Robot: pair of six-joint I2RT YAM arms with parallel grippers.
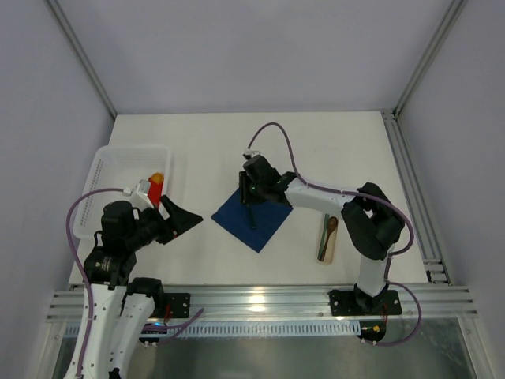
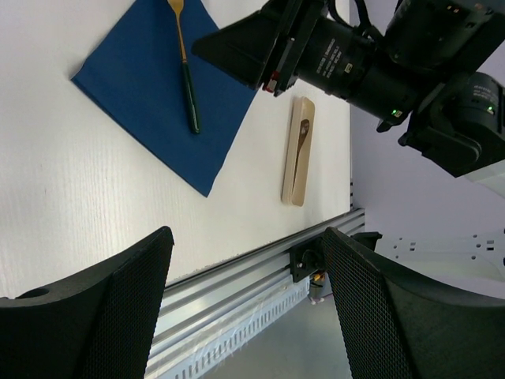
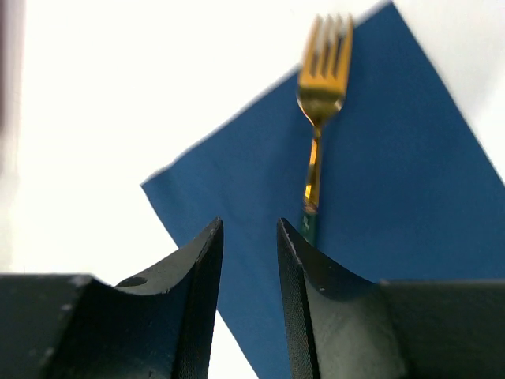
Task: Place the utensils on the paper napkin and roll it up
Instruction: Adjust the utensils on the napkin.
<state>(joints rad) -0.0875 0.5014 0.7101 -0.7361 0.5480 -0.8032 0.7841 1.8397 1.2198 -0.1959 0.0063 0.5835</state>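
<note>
**Right gripper (image 3: 248,272) parted over the fork (image 3: 319,95) on the paper napkin (image 3: 402,197)**

Right gripper's jaws stand slightly apart with a narrow gap between them. Only blue paper shows in that gap; nothing is gripped. It hangs low over the napkin. From the right wrist view, the fork's dark handle runs down just past the tip of the finger on the 3 o'clock side. Whether that finger touches the handle cannot be told.

Seen from above, the napkin lies flat and unrolled near the middle of the table (image 1: 197,142), turned like a diamond. The fork rests on it with its gold tines toward 12 o'clock and its handle toward 6 o'clock.

A spoon (image 1: 331,227) lies along a beige bar (image 1: 326,251) at about 3 o'clock from the napkin, apart from it. Its bowl is at the 12 o'clock end.

Left gripper (image 1: 180,219) is spread wide and holds nothing. It sits at about 9 o'clock from the napkin, apart from it, and points toward it.

A white basket (image 1: 102,162) sits at about 10 o'clock from the napkin, by the table's edge. A red block (image 1: 155,192) with an orange tip stands at the basket's 4 o'clock corner.
</note>
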